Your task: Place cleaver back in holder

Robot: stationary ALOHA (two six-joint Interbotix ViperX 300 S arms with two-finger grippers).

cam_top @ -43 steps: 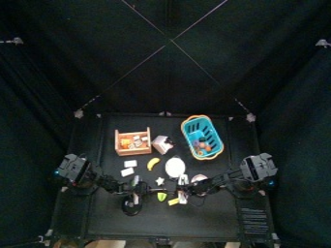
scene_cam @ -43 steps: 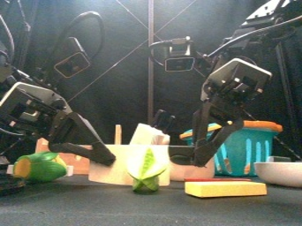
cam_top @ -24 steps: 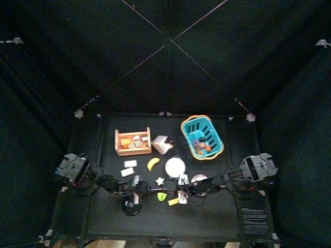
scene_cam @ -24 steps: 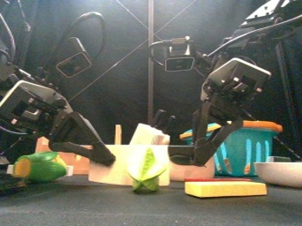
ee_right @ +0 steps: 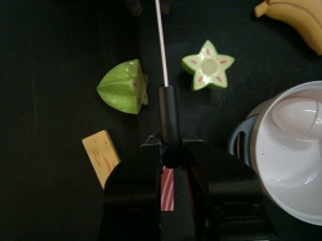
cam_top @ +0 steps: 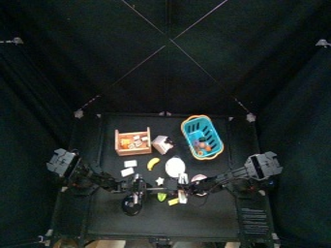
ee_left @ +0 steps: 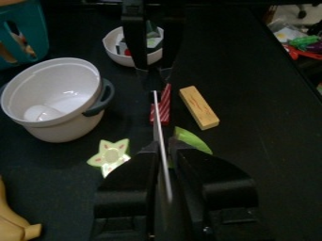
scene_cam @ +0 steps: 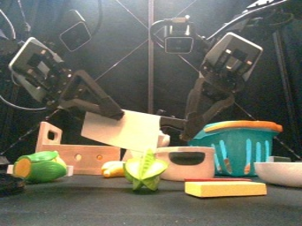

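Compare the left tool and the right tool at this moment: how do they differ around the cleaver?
The right tool is clamped on the cleaver at its black handle. The left tool stands wide open, with the blade edge-on between its jaws. The right tool meets the cleaver from the front view's right, the left tool from its left. Both hang above the table, at opposite ends of the cleaver.

Crate [cam_top: 132, 141] left of basket [cam_top: 202, 136], seemingly

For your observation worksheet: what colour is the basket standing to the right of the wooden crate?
Teal, with an orange rim: the basket shows best in the front view.
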